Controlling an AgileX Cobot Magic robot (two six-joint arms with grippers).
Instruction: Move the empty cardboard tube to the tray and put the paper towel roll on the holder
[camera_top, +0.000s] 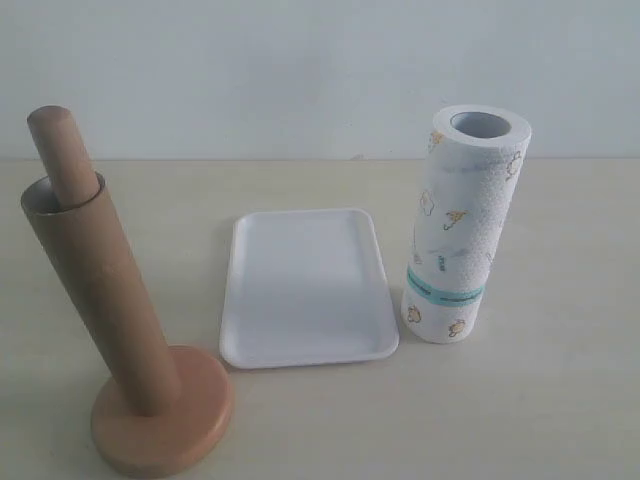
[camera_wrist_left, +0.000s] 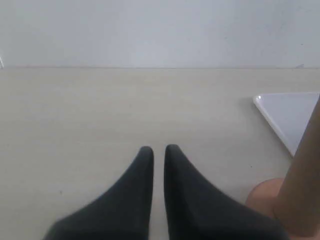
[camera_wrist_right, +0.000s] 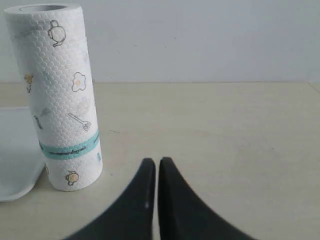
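Showing empty cardboard tube (camera_top: 95, 290) sleeving holder (camera_top: 160, 420) at 8 o'clock, paper towel roll (camera_top: 460, 230) standing at 3 o'clock of tray (camera_top: 305, 285), left end effector (camera_wrist_left: 159, 148) and right end effector (camera_wrist_right: 156, 160) both narrow, gripping nothing.

Front-left of the tray (camera_top: 305, 285) stands the holder (camera_top: 165, 425), with the empty cardboard tube (camera_top: 95, 290) over its dowel. Just right of the tray, the paper towel roll (camera_top: 460, 230) stands upright on the worktop (camera_top: 560, 400).

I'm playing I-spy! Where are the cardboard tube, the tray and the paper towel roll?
cardboard tube (camera_top: 105, 295), exterior view, middle of its side
tray (camera_top: 305, 285), exterior view, bare floor
paper towel roll (camera_top: 462, 225), exterior view, printed side
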